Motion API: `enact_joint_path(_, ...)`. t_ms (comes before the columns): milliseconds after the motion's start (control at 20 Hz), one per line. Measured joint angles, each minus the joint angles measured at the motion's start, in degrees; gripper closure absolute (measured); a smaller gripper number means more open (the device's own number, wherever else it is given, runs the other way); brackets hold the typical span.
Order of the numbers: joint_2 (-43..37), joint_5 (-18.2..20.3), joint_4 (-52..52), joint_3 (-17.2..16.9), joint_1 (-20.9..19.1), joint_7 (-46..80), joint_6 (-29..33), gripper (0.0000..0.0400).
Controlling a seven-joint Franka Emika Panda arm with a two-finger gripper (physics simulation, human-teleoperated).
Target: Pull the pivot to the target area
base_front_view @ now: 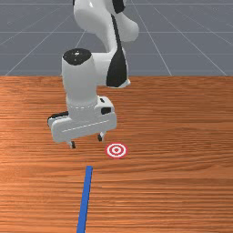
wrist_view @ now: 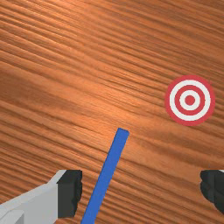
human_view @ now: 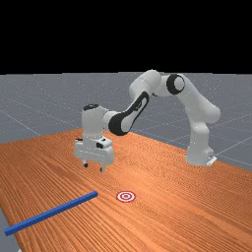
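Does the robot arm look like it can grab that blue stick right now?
Probably yes. The fingers are open wider than the blue stick is thick, and nothing lies on top of it. They'd have to come down first, though.

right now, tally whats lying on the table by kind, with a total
blue bar: 1
red-and-white round target: 1
total: 2
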Motion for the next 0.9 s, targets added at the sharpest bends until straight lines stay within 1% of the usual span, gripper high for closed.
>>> enact_joint_path(50,2.2,-1.0,3.8,0.8,0.1,-6.0,-1.8,0.0)
enact_joint_path(100,5.0,-1.5,8.9,1.0,0.7,-8.5,-4.0,0.0)
enact_joint_path(150,8.2,0.1,15.2,-1.1,2.8,0.6,-6.5,0.0)
enact_joint_path(200,14.1,0.1,26.5,-1.5,4.6,-1.4,-11.5,0.0)
enact_joint_path(250,14.3,1.8,26.6,-3.3,5.5,11.4,-11.3,0.0)
enact_joint_path(450,14.4,1.8,26.5,-3.3,5.5,11.4,-11.3,0.0)
enact_joint_path(500,19.3,0.5,36.4,-5.1,7.6,11.6,-15.4,0.0)
enact_joint_path(550,14.4,1.8,26.5,-3.3,5.5,11.4,-11.3,0.0)
enact_joint_path(650,15.7,1.7,27.5,-3.4,5.7,11.4,-11.2,0.0)
enact_joint_path(900,24.3,1.3,33.8,-4.2,6.7,11.1,-10.2,0.0)
